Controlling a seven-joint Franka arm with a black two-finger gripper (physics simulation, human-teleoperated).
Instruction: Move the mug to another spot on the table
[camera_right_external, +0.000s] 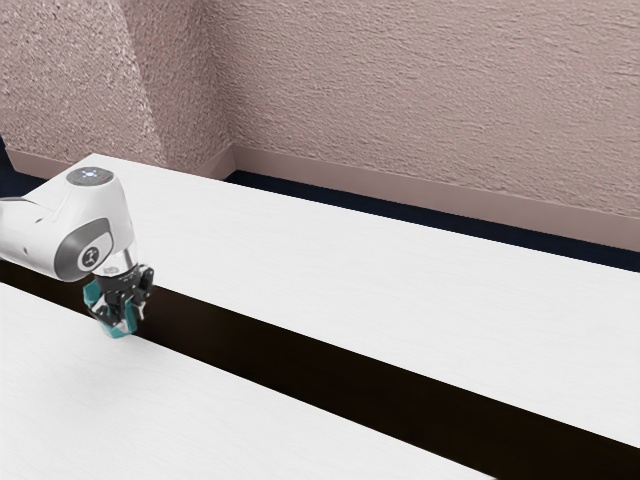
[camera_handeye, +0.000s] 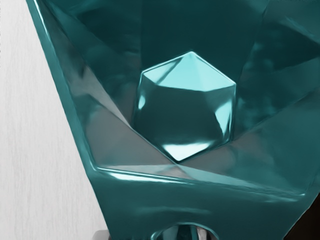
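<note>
Teal, glossy, faceted mug sits pinched in the black gripper.

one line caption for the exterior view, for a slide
Franka arm, pincer closed on a teal mug, at the edge of the white table beside a dark gap

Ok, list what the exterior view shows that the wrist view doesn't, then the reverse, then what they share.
Exterior view: the arm, its fingers clamped on the mug, the pink wall, and a dark gap splitting the white table. Wrist view: the mug's faceted teal inside, close up, with a paler raised facet at its bottom. Both: the teal mug and the white table.
</note>
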